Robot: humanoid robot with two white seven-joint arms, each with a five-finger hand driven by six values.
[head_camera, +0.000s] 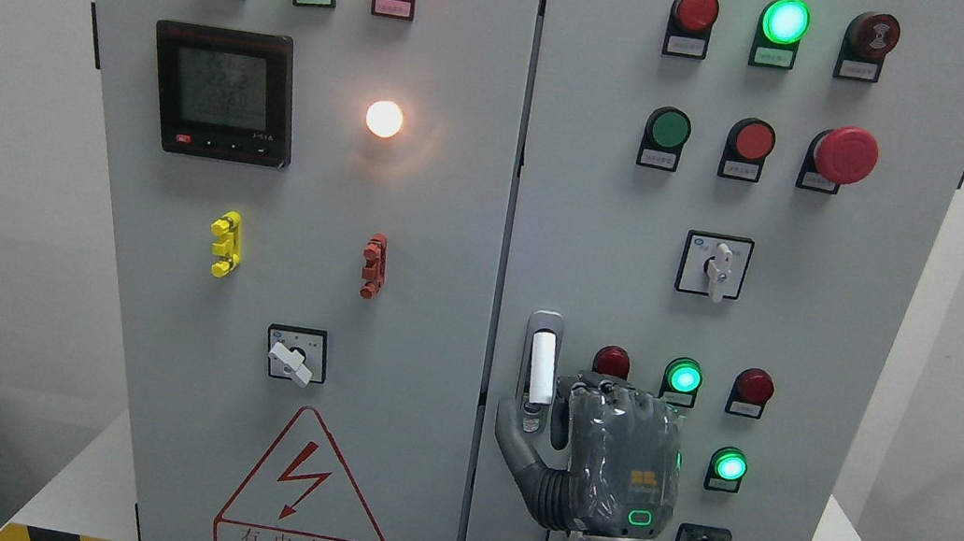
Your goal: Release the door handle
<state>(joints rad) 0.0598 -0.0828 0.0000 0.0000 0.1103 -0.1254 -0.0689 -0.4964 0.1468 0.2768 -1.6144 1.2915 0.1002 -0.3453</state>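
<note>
The door handle [540, 368] is a white lever in a grey recessed plate on the left edge of the cabinet's right door [601, 231]. It stands upright, with its lower end swung out from the plate. My right hand [606, 463], grey and black, comes up from the bottom edge and sits just right of and below the handle. Its thumb [513, 431] is spread out to the left under the lever, and its fingers [564, 409] are loosely bent beside the handle's lower end. The lever shows whole, with nothing wrapped around it. My left arm is out of view.
The grey cabinet has two doors, both closed, with a seam [510, 218] between them. Around my hand are lit green buttons [683, 376], red buttons [754, 385], a rotary switch [716, 266] and a red emergency stop [845, 155]. The left door carries a meter [223, 93] and a warning triangle [306, 496].
</note>
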